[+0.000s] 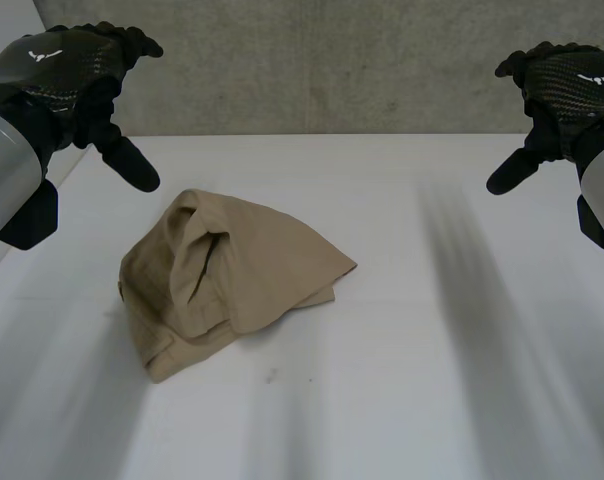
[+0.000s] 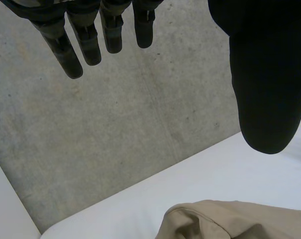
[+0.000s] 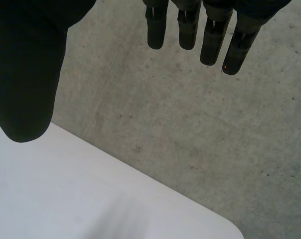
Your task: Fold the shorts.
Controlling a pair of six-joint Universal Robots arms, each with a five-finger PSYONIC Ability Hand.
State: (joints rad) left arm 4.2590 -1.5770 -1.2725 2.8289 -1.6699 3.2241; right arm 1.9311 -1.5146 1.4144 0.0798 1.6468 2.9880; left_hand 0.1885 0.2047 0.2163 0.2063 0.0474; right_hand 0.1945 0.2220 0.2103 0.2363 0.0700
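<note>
Shorts (image 1: pixel 237 285) tan, bunched on table (image 1: pixel 432 380), left hand (image 1: pixel 72 75), right hand (image 1: pixel 567 85), fingers (image 2: pixel 71 50) straight, empty.

The left hand (image 2: pixel 265 74) is held with its fingers (image 2: pixel 85 47) straight and the thumb spread apart. A grey concrete wall (image 2: pixel 115 129) is seen behind. Tan shorts (image 2: pixel 230 221) are bunched on the white tabletop (image 2: pixel 215 169), apart from the hand.
</note>
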